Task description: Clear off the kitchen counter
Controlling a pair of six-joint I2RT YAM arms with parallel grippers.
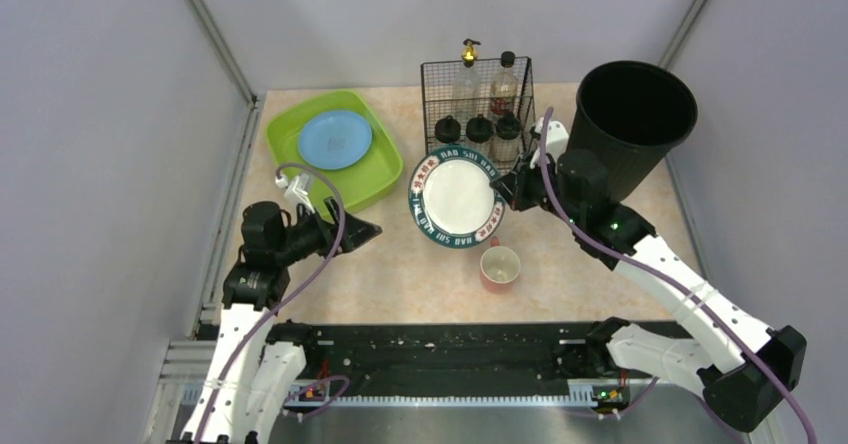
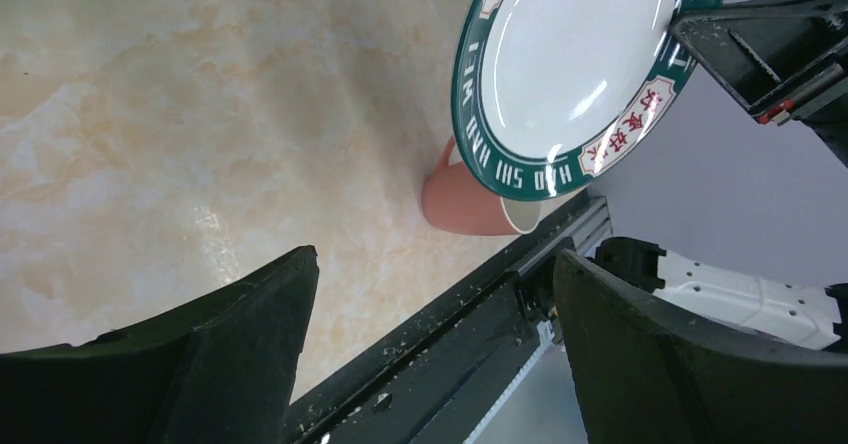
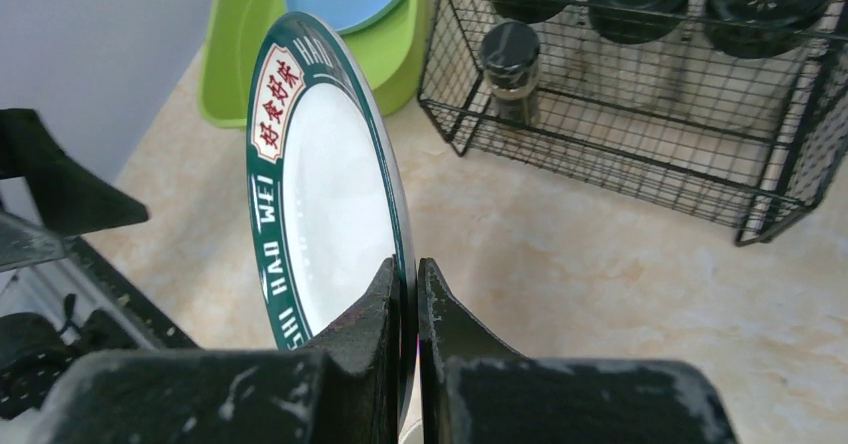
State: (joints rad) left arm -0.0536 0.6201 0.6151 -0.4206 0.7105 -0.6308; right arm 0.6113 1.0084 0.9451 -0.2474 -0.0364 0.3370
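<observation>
the tabletop (image 1: pixel 400 274) is a beige-pink, mottled, stone-look slab. a lime-green tub (image 1: pixel 377 171) sits on it at the far left. a black wire rack (image 1: pixel 440 94) stands at the far middle, and a tall black bin (image 1: pixel 645 159) stands near it in the far right corner. a pink cup (image 1: pixel 500 266) stands upright nearer the front, apart from the rest. a black rail strip (image 1: pixel 440 349) runs along the near edge.

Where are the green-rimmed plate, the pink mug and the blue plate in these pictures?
green-rimmed plate (image 1: pixel 458 199): top external view, on its white centre.
pink mug (image 1: pixel 500 267): top external view, on its pale inside.
blue plate (image 1: pixel 335 139): top external view, on its middle, inside the lime-green tub.
</observation>
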